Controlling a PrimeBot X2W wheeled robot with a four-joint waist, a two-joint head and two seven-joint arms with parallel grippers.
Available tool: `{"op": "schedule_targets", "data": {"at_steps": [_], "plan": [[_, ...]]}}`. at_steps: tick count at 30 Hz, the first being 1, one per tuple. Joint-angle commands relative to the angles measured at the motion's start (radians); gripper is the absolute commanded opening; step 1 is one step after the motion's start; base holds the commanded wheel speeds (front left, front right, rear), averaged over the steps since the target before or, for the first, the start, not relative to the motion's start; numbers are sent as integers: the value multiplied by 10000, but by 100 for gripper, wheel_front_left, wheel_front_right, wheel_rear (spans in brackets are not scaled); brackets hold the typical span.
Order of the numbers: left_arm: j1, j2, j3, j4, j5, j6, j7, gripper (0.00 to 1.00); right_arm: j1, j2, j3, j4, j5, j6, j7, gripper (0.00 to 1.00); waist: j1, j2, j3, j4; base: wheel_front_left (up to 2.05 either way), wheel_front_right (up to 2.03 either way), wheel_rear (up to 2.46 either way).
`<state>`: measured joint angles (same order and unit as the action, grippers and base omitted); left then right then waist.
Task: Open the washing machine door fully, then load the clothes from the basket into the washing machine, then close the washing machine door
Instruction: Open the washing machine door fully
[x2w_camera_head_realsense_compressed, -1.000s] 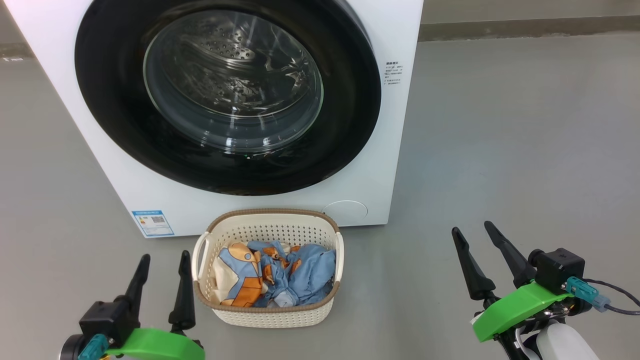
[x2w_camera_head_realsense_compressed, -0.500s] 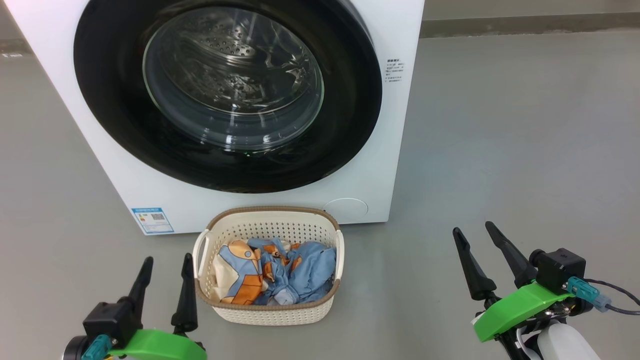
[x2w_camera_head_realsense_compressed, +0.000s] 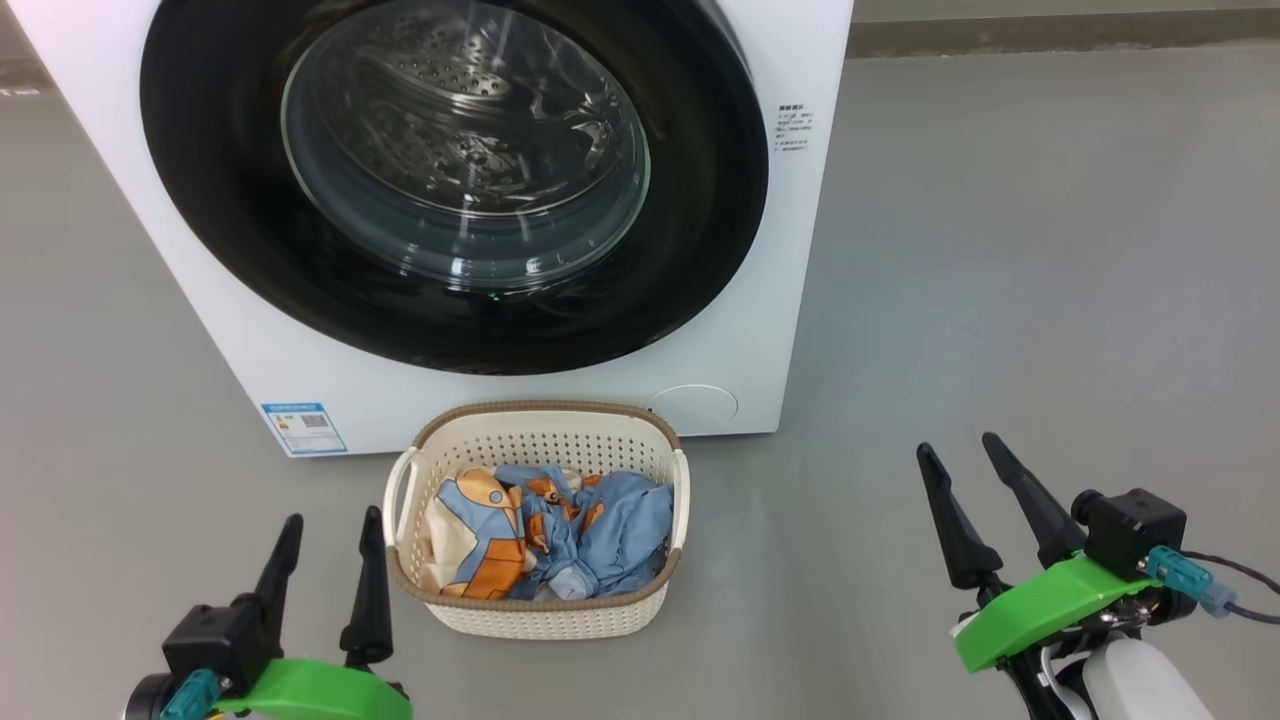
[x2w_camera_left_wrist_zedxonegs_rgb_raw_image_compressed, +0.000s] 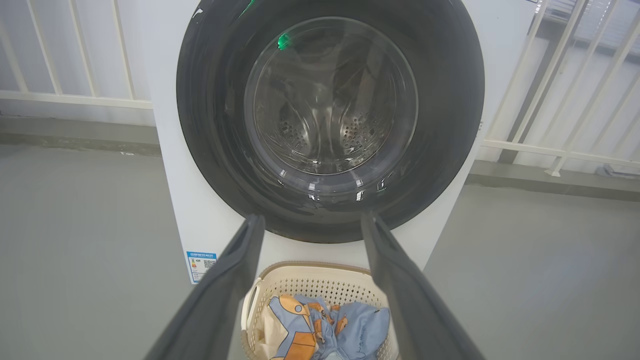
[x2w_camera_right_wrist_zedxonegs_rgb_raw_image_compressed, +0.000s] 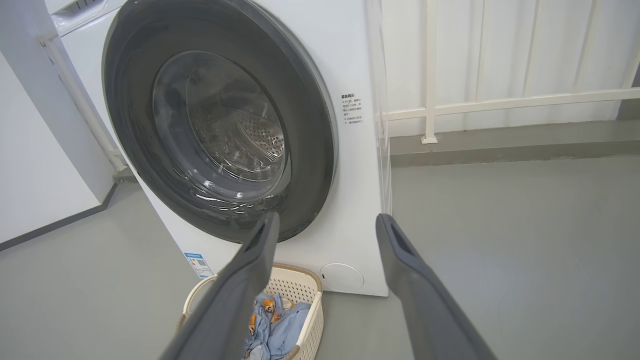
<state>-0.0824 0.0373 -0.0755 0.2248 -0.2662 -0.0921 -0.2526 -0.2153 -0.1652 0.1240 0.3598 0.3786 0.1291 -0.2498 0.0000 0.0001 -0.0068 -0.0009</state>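
The washing machine door fills the upper left of the head view and sits shut, flush in the white front of the washing machine, so the first step of the task is not yet done. Directly below it, at lower centre, the basket stands on the floor just in front of the machine, with the clothes heaped inside it. The left end effector hovers at the lower left, just beside the basket's left handle, spread wide and holding nothing. The right end effector hovers at the lower right, well apart from the basket, likewise gaping and empty. Both point up the frame towards the machine. The door lies above and ahead of both. Its right-hand rim is up and to the left of the right end effector, which seems the nearer arm for that edge. No handle or hinge can be made out, so which edge swings free cannot be told.
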Motion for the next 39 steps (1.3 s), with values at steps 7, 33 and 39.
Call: {"op": "schedule_targets", "data": {"at_steps": [7, 33, 39], "plan": [[-444, 131, 283, -209, -83, 85, -92, 100, -556, -171, 188, -293, 111, 16, -120, 100, 0, -1, 88, 38, 0, 0, 0], [-1000, 255, -94, -511, -6, -56, -92, 100, -3054, -1139, -1084, 529, 2355, 16, -120, 0, 0, -1, 1341, 775, 0, 0, 0], [-1122, 259, -109, -712, 4, -73, -92, 100, -3981, -1433, -982, 1130, 3570, 16, -38, 0, 0, -1, 1792, 909, 0, 0, 0]]}}
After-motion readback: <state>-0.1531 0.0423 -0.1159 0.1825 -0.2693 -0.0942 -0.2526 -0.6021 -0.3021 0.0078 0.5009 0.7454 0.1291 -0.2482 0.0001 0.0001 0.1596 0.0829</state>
